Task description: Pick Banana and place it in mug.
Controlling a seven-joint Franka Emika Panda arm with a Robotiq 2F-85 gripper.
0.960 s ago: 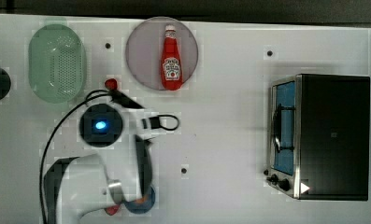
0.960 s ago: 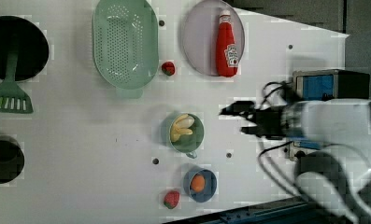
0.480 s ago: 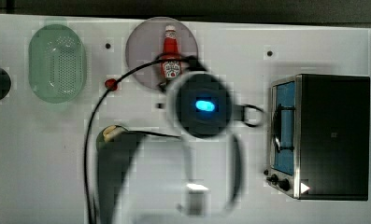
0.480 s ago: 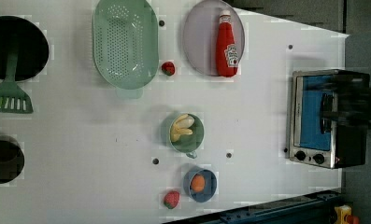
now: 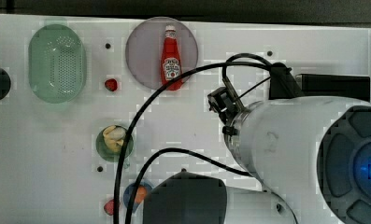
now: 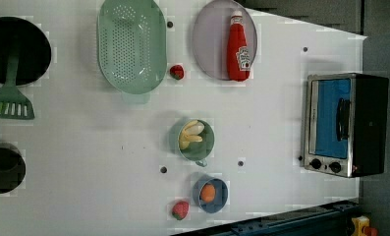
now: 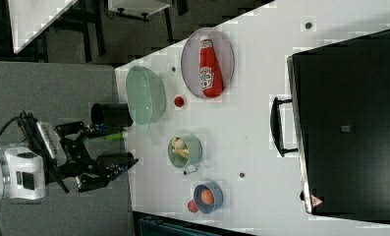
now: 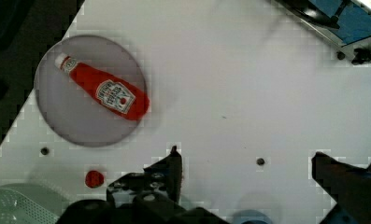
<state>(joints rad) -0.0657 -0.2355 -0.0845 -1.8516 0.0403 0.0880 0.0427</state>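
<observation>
Left view: banana (image 6: 190, 134) already lies inside the mug (image 6: 196, 141).
Mug stands between the colander (image 6: 130, 46) and the blue bowl (image 6: 210, 194). Gripper (image 7: 101, 164) hangs off the table, well apart from the mug, jaws wide and empty. Banana looks light, stiff, smooth; its middle offers the surest hold.
</observation>
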